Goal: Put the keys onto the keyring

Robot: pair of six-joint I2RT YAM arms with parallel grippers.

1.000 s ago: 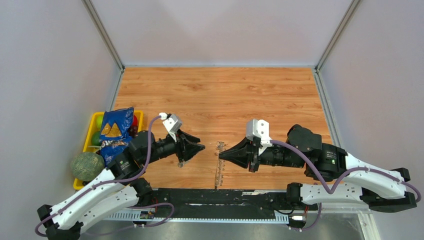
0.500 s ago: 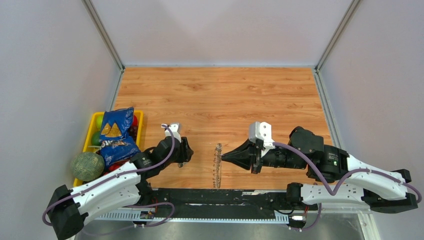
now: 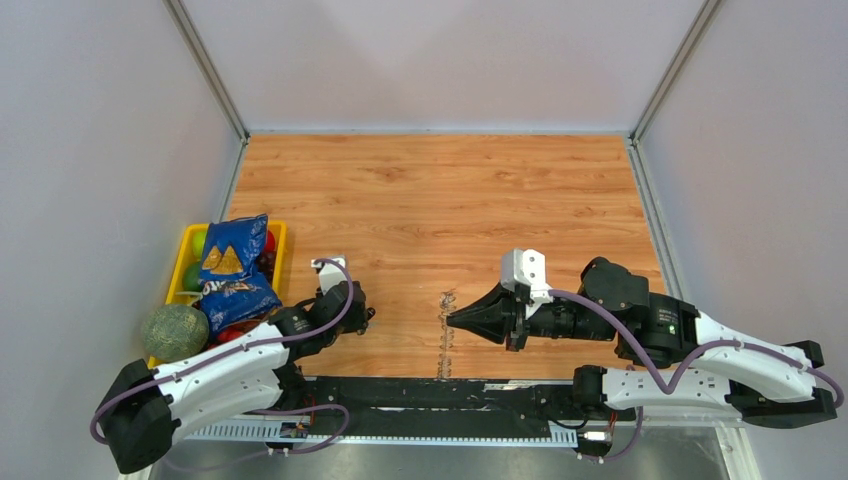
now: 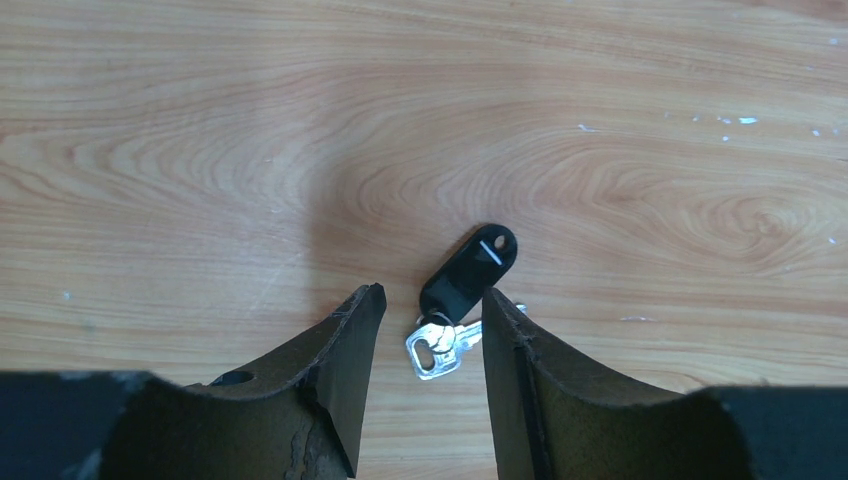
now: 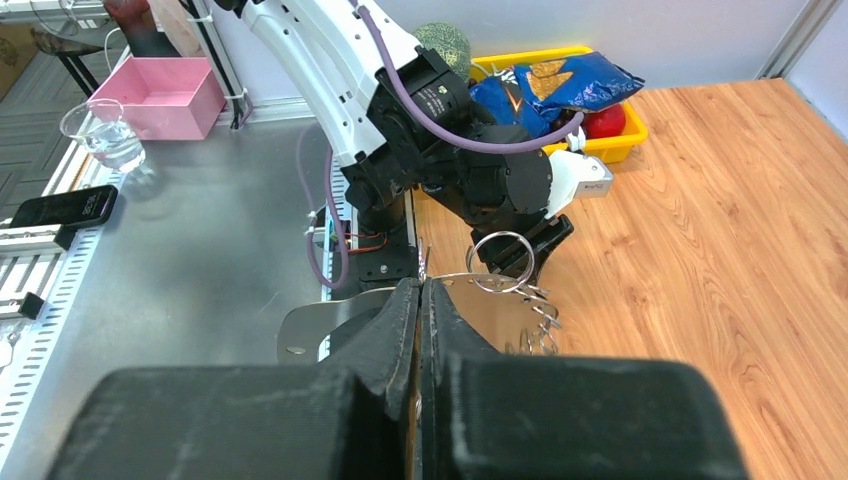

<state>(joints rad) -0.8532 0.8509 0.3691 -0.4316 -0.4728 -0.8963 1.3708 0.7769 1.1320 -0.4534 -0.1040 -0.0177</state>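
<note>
Left wrist — key point(image 4: 468, 272) between fingers point(image 4: 345, 360)

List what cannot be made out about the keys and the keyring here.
1. The keys: in the left wrist view their silver blades lie partly behind a finger of the left gripper, so their count is unclear; in the top view that arm hides them.
2. The keyring: in the right wrist view the right gripper covers its near part; the top view shows it edge-on, too thin to read.
</note>
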